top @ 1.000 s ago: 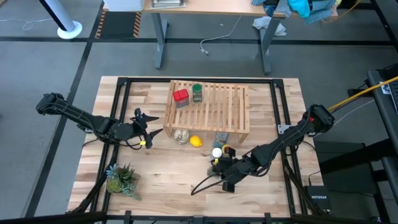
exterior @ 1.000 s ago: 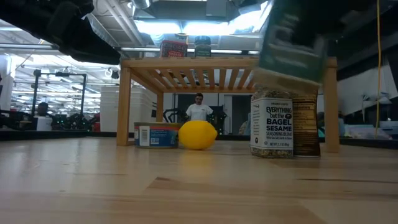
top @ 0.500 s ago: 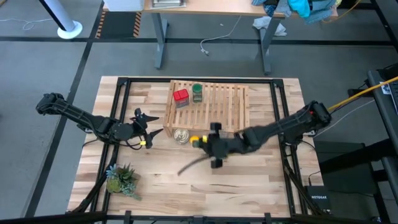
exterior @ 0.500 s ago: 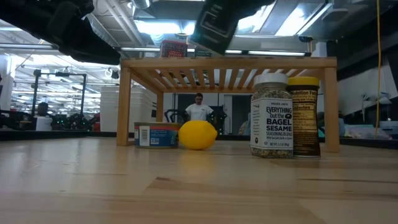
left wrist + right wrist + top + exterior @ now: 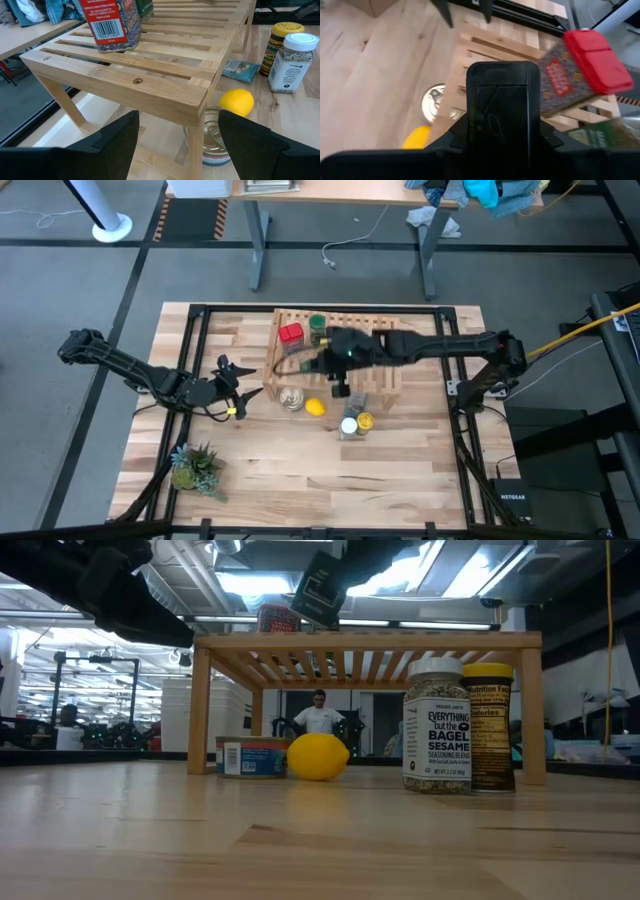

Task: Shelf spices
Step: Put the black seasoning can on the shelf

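Observation:
My right gripper (image 5: 328, 360) reaches in from the table's right over the left half of the light-wood shelf (image 5: 385, 345). It is shut on a dark grey tin (image 5: 502, 112), which the low view shows tilted above the shelf top (image 5: 322, 585). A red tin (image 5: 291, 334) and a green-lidded jar (image 5: 317, 328) stand on the shelf's far left corner. A white-lidded jar (image 5: 348, 425) and a yellow-lidded jar (image 5: 365, 421) stand on the table in front of the shelf. My left gripper (image 5: 245, 390) waits open beside the shelf's left end. My right gripper pinches the dark grey tin by two opposite sides (image 5: 470, 125) between its two fingers. The fingers slant down from the table's right side. The tin is lifted clear above the shelf's slats and sits tilted in the hold.
A lemon (image 5: 315, 407) and a silver round tin (image 5: 291, 398) lie at the shelf's near left corner, a flat blue packet (image 5: 241, 69) under its near edge. A small potted plant (image 5: 193, 465) stands near the table's front left. A person (image 5: 319, 712) stands far behind the table.
My right gripper has carried the dark grey tin up from the jars at the table's near right, toward the far edge and leftward, until it hangs over the shelf's left half. The wrist has rolled on the way. The gripper stays shut on the tin.

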You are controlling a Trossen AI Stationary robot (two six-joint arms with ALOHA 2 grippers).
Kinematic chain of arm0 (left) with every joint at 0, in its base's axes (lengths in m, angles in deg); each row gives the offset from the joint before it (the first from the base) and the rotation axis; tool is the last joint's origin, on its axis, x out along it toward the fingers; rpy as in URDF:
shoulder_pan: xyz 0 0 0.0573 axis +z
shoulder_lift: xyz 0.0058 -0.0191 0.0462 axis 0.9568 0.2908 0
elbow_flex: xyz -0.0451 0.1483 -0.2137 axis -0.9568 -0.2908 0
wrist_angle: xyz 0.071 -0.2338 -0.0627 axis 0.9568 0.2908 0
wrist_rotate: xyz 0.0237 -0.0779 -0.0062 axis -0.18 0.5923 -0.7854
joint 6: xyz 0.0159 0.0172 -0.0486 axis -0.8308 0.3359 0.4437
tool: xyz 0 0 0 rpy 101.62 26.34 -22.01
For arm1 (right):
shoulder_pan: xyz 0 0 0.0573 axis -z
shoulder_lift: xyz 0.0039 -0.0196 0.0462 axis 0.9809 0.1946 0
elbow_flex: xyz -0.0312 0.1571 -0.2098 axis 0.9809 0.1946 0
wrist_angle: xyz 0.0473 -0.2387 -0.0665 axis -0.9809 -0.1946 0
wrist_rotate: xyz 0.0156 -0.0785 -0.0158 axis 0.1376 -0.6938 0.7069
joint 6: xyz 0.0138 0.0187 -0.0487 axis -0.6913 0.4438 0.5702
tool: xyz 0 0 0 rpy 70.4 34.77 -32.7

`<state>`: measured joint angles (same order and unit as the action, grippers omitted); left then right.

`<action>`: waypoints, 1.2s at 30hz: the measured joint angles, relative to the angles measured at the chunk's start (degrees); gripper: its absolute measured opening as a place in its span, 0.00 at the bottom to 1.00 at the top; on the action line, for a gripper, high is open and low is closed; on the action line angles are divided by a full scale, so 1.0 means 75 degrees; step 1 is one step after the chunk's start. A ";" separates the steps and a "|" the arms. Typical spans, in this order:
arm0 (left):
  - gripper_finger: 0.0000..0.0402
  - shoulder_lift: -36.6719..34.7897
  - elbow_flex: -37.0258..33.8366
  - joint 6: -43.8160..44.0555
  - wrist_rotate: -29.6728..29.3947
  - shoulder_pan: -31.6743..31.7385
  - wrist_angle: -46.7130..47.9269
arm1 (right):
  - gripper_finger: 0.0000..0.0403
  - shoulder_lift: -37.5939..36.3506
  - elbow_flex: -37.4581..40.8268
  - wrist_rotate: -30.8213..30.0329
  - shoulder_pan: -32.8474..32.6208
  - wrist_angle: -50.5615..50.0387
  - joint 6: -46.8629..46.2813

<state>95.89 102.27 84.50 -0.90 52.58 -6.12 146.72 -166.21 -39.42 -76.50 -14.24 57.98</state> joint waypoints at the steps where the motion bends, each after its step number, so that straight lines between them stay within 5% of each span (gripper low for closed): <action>1: 0.66 0.0012 0.0000 0.0031 0.0000 0.0000 -0.0005 | 0.29 0.0000 -0.0003 0.0125 0.0148 0.0027 0.0043; 15: 0.66 0.0255 0.0003 0.0449 0.0003 -0.0003 -0.0061 | 0.29 0.0468 -0.0007 0.1705 0.0644 0.0484 0.0624; 36: 0.66 0.0428 0.0003 0.0569 0.0006 -0.0014 -0.0047 | 0.29 0.0595 -0.0662 0.0737 0.0706 -0.0670 0.0805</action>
<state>99.10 102.30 88.77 -0.85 52.47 -6.47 151.18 -171.17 -33.90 -71.21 -19.26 64.02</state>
